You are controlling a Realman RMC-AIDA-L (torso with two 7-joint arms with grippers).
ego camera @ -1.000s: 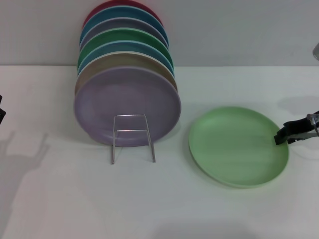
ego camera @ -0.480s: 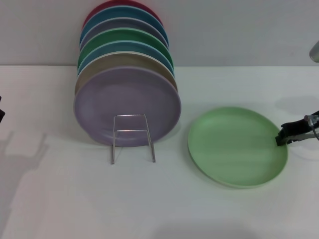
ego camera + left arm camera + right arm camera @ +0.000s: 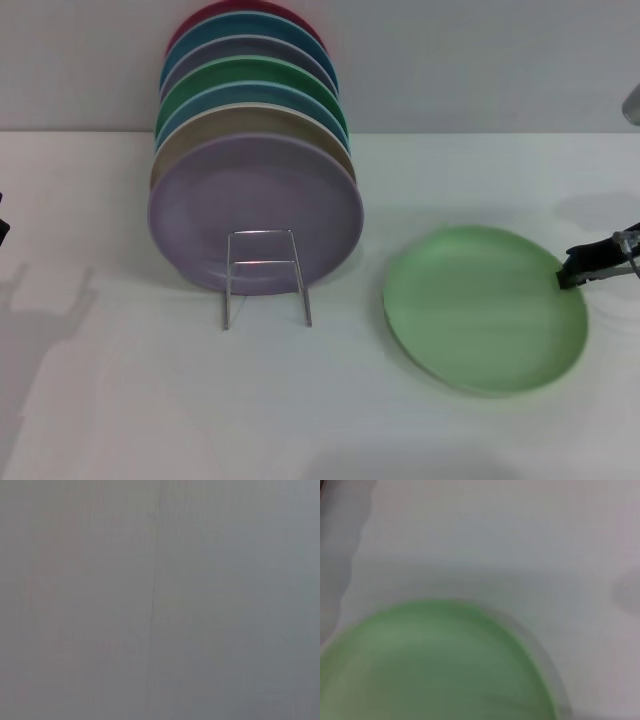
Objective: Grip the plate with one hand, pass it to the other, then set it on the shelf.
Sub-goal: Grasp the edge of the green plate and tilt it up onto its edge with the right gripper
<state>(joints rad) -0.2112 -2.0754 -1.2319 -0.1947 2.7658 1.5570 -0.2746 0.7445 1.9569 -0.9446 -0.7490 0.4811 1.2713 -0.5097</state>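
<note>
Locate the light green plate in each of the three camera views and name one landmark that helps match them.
Head view: the light green plate lies right of the wire rack of standing plates, with the right hand at its right edge.
Left wrist view: not in it; only a plain grey surface shows.
Right wrist view: the plate fills the lower part of the picture.
Shared landmark: the white tabletop around the plate, in the head and right wrist views.

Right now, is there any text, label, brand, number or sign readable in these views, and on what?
None. The light green plate, the stacked plates in the wire rack, the white table and the right gripper at the plate's rim show no readable markings. The left wrist view shows only a blank grey surface.
</note>
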